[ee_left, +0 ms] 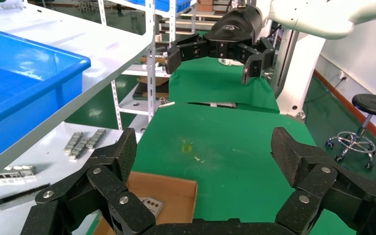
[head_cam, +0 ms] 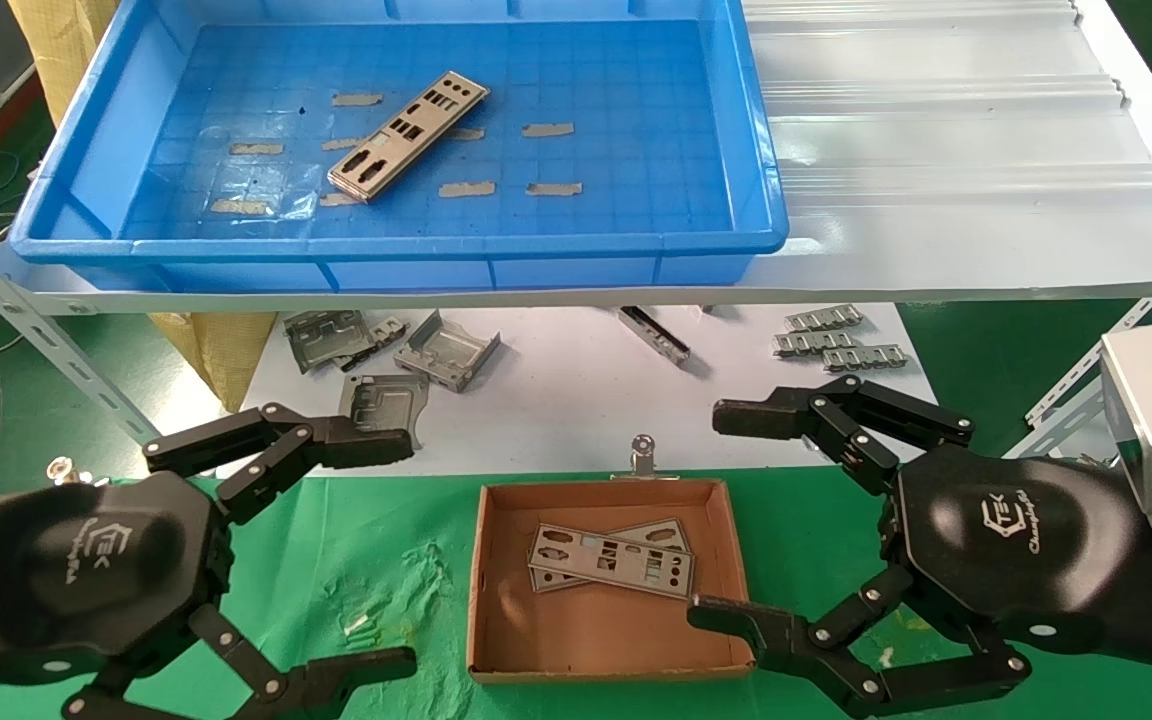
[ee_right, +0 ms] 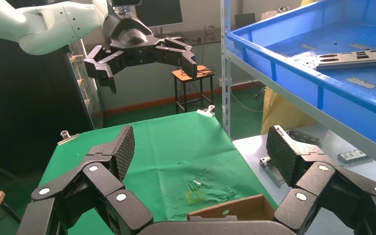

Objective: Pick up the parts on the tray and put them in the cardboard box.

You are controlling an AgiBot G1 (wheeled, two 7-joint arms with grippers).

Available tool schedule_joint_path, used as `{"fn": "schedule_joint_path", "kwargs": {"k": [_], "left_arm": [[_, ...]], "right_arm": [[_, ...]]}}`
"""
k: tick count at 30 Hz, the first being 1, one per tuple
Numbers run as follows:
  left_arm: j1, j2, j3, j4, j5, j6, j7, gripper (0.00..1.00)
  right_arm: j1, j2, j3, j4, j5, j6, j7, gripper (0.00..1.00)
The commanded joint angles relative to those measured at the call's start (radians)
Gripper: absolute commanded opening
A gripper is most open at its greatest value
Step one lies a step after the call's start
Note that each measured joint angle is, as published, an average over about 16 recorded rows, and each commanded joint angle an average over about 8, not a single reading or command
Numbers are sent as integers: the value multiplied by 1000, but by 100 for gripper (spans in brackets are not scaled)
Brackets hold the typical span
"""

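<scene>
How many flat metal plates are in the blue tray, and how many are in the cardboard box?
Plates in the tray: 1
Plates in the cardboard box: 2, overlapping
Total: 3

One part lies in the single blue tray; two parts lie overlapping in the single cardboard box. Below the shelf: three grey bent-metal brackets, several ribbed silver strips, one binder clip. Two grippers, left and right.
</scene>
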State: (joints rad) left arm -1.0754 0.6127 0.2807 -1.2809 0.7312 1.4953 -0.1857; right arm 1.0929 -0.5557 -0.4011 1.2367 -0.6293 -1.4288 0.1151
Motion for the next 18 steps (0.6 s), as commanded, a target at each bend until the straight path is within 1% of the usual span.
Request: {"fn": "schedule_joint_path", "kwargs": {"k": [1, 18], "left_arm": [[0, 0, 0, 0, 0, 0, 0, 100], [0, 0, 0, 0, 0, 0, 0, 100]], "right_arm": [[0, 0, 0, 0, 0, 0, 0, 100], [0, 0, 0, 0, 0, 0, 0, 100]]}}
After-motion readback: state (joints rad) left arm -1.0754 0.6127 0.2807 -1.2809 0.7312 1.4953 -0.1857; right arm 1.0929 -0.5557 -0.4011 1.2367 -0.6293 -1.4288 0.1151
